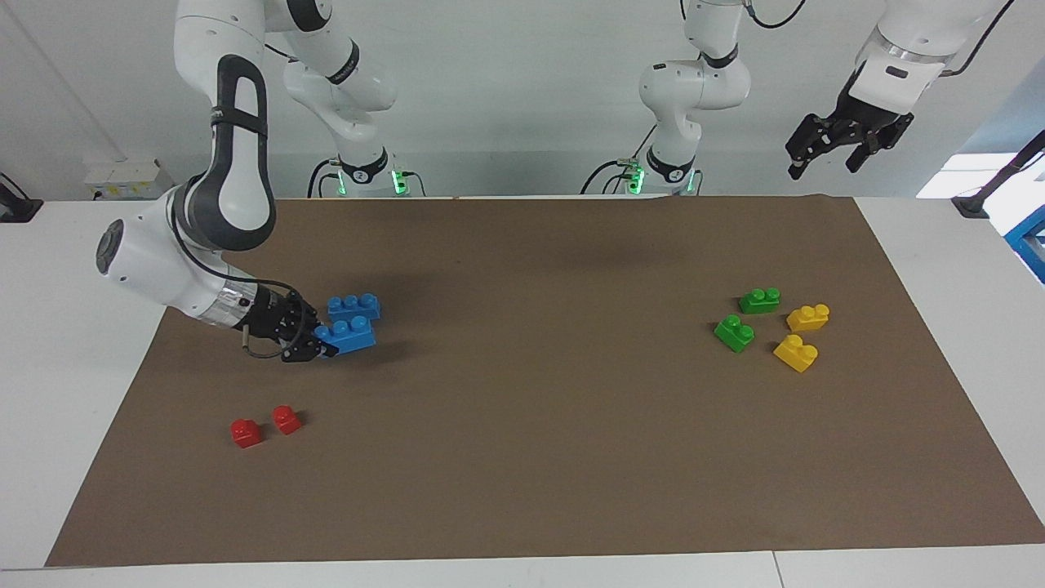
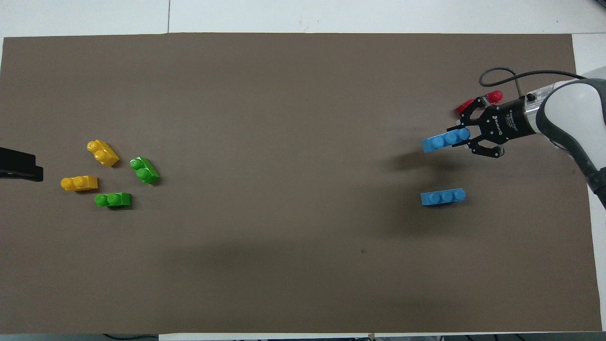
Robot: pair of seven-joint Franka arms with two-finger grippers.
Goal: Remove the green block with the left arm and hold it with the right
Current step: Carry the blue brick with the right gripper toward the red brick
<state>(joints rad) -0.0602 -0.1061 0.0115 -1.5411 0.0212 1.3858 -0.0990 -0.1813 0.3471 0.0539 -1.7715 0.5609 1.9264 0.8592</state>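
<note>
Two green blocks (image 1: 759,300) (image 1: 734,332) lie on the brown mat (image 1: 555,457) toward the left arm's end; in the overhead view the green blocks (image 2: 112,200) (image 2: 144,170) lie apart from each other. My left gripper (image 1: 823,166) hangs open and empty, high over the middle of that end of the mat, well above them; only its tip (image 2: 19,166) shows from overhead. Toward the right arm's end, my right gripper (image 1: 322,347) (image 2: 466,137) is shut on a blue three-stud brick (image 1: 349,335) (image 2: 445,140), held a little above the mat.
A second blue brick (image 1: 353,306) (image 2: 442,196) lies on the mat beside the held one. Two yellow bricks (image 1: 808,316) (image 1: 796,353) sit beside the green blocks. Two small red blocks (image 1: 245,432) (image 1: 286,419) lie farther from the robots, partly covered by the right gripper from overhead.
</note>
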